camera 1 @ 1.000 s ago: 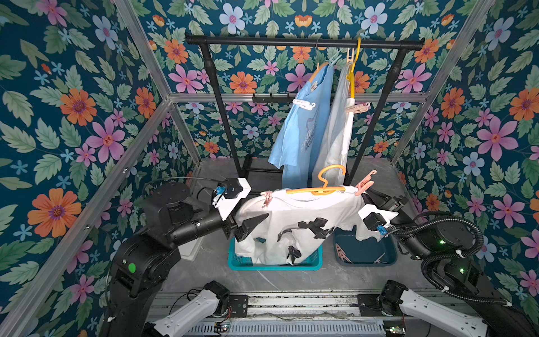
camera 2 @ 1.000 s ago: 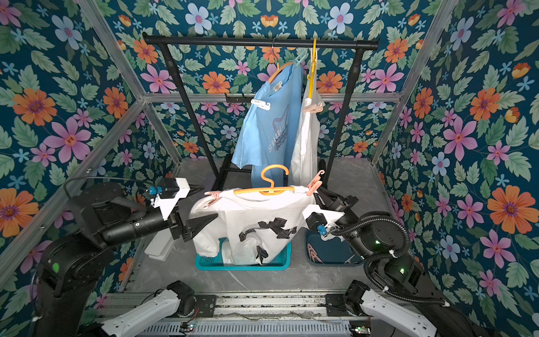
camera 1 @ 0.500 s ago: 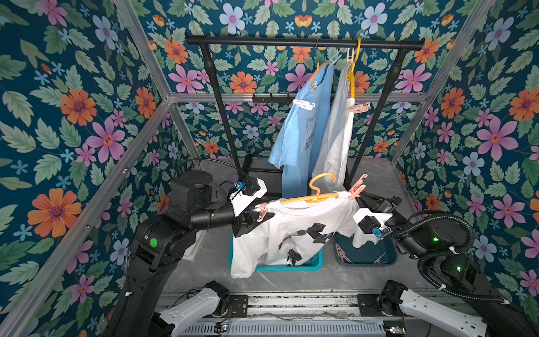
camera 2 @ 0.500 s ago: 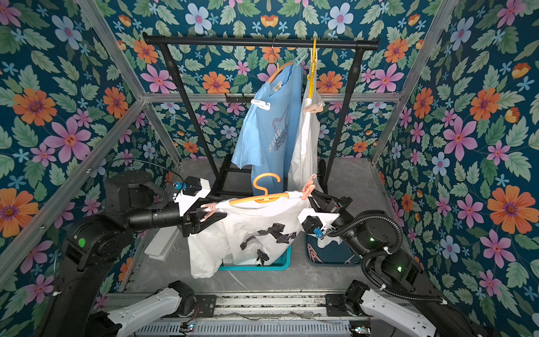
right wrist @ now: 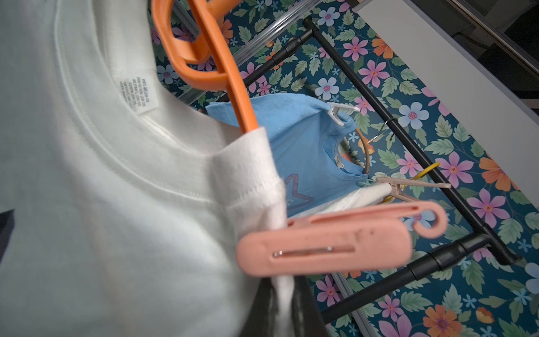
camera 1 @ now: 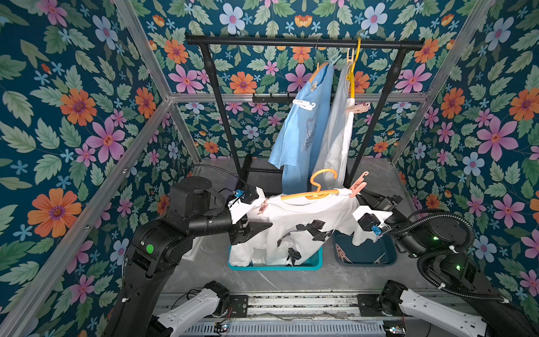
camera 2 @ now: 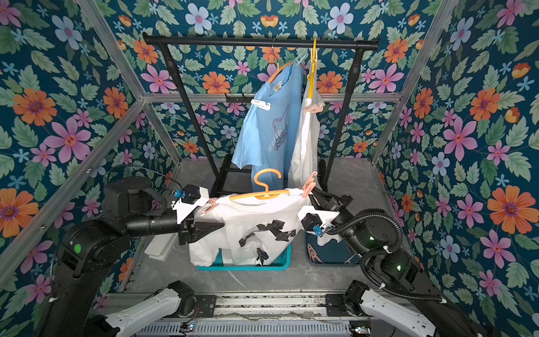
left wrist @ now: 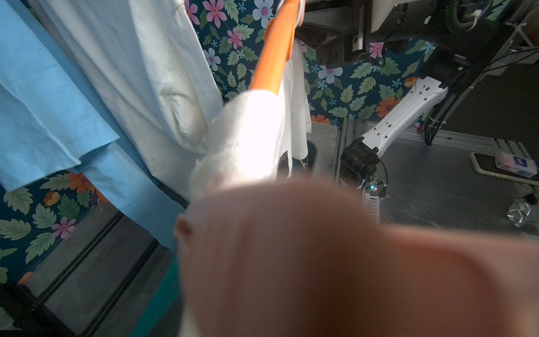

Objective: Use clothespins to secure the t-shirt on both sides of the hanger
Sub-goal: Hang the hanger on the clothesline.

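Note:
A white t-shirt with black marks hangs on an orange hanger held over the baskets. One pink clothespin is clipped on the shirt's right shoulder. It is large in the right wrist view. Just under it my right gripper is shut on a fold of the t-shirt. A second pink clothespin sits at the left shoulder. My left gripper is open beside it. That pin is a pink blur hiding the jaws in the left wrist view.
A black rack behind carries a blue shirt and a white shirt, both pegged on hangers. A teal basket stands under the t-shirt. Beside it a dark blue bin holds spare clothespins. Floral walls close in on both sides.
My left gripper, open at the left shoulder a second ago, is still open beside the pink clothespin there. The right gripper kept its hold.

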